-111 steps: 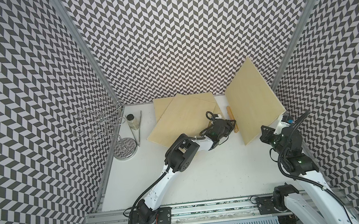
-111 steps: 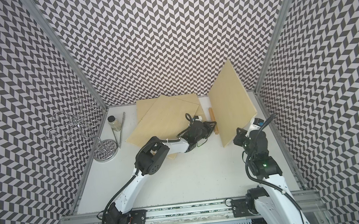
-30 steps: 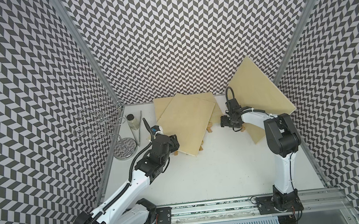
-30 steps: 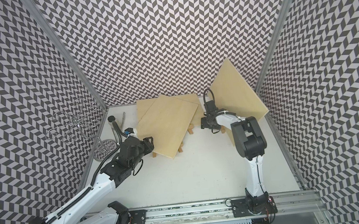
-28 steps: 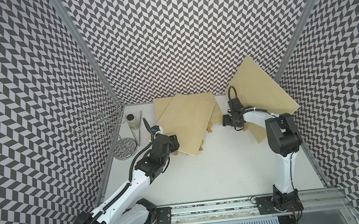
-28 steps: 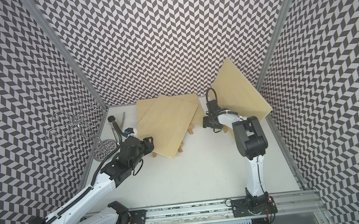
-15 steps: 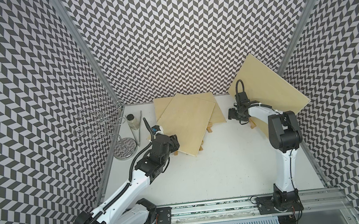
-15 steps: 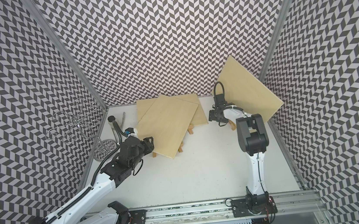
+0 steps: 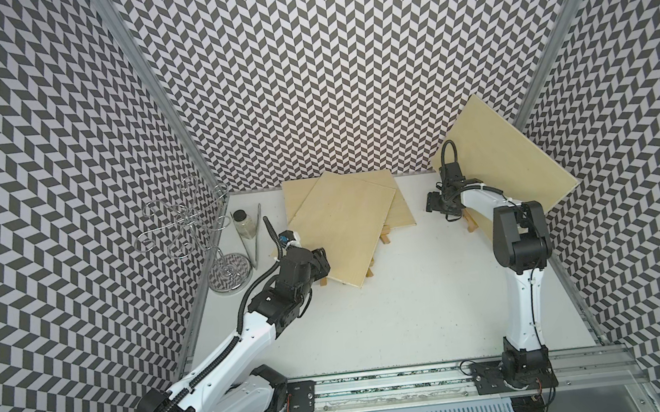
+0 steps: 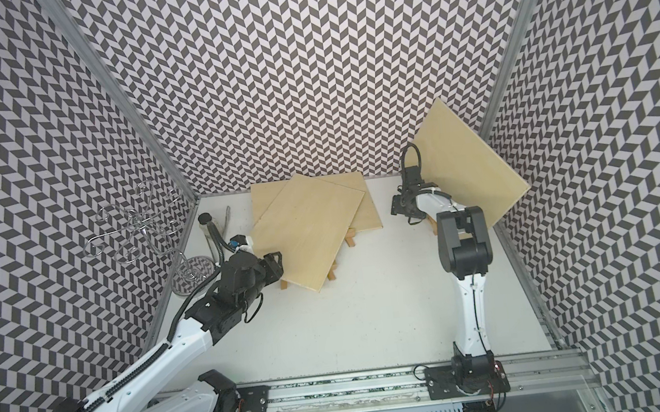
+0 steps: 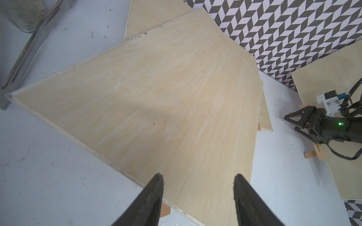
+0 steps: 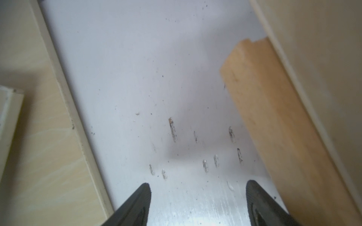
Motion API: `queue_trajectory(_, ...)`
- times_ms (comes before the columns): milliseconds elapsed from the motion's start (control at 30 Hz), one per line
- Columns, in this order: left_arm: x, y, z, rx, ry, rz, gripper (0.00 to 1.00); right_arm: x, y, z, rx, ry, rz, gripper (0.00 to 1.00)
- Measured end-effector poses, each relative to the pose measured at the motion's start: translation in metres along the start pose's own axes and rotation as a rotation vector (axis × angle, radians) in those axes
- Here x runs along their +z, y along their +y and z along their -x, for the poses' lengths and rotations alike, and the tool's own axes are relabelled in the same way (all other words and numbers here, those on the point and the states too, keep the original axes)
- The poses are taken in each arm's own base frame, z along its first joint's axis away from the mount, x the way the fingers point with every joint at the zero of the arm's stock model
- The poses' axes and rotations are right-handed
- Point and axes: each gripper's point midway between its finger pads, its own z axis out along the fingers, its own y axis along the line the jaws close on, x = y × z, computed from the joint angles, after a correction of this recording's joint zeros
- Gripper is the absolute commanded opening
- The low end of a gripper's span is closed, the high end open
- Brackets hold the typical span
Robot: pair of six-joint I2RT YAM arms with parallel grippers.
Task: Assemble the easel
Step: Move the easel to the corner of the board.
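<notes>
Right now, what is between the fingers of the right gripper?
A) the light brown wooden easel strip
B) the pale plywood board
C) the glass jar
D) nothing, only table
D: the right gripper stands open over the white table; the light brown wooden easel strip lies beside it.

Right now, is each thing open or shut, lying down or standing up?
left gripper: open, empty.
right gripper: open, empty.
top board: lying tilted on wooden pieces.
lower board: lying under the top board.
leaning board: propped up, tilted.
jar: upright, lid on.
wire rack: upright.
tongs: lying flat.
</notes>
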Motion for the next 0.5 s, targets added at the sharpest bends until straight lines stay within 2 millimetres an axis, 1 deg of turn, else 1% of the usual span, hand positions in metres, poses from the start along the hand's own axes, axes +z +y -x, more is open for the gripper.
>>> queue_trajectory(267, 0.007, 0.004, -0.007, 0.006, 0.026, 0.019, 0.58, 0.001, 0.000, 0.001, -0.014, -0.003, -0.002, 0.77)
queue_trajectory(333, 0.009, 0.007, -0.007, 0.001, 0.031, 0.023, 0.58, -0.002, 0.001, -0.002, -0.013, -0.011, 0.012, 0.77)
queue_trajectory(400, 0.011, 0.011, -0.005, -0.010, 0.035, 0.030, 0.58, -0.012, 0.008, -0.011, -0.014, -0.012, 0.039, 0.76)
queue_trajectory(433, 0.012, 0.015, -0.004, -0.018, 0.035, 0.037, 0.59, -0.022, 0.010, -0.016, -0.012, -0.017, 0.053, 0.76)
queue_trajectory(500, 0.015, 0.021, -0.001, -0.034, 0.037, 0.049, 0.59, -0.048, 0.022, -0.024, -0.020, -0.042, 0.095, 0.76)
